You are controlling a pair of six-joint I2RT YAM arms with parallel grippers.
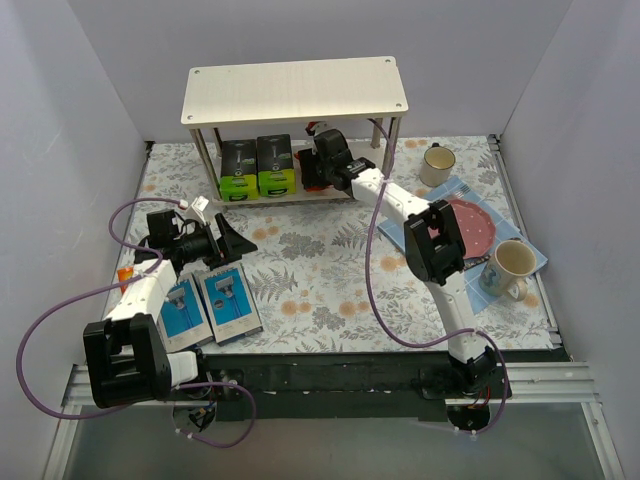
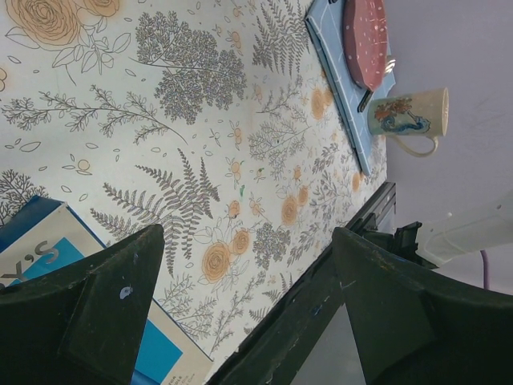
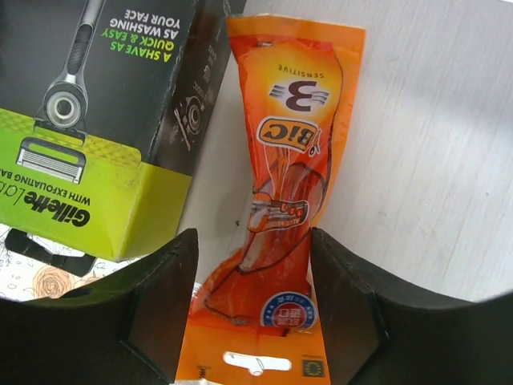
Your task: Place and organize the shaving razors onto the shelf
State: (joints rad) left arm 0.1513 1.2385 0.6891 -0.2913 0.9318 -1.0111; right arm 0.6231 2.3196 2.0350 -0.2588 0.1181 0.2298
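Note:
The shelf stands at the back, and two black razor boxes with lime-green ends sit on its lower board. My right gripper reaches under the top board beside them. In the right wrist view an orange razor packet lies on the pale board next to a black box. The right gripper is open with the packet's creased waist between its fingers. Two blue-and-white razor boxes lie flat at the front left. My left gripper hovers open and empty just behind them, and one box's corner shows in its view.
A pink plate rests on a blue tiled mat at the right. One beige mug stands on the mat's near end and another right of the shelf. A floral cloth covers the table.

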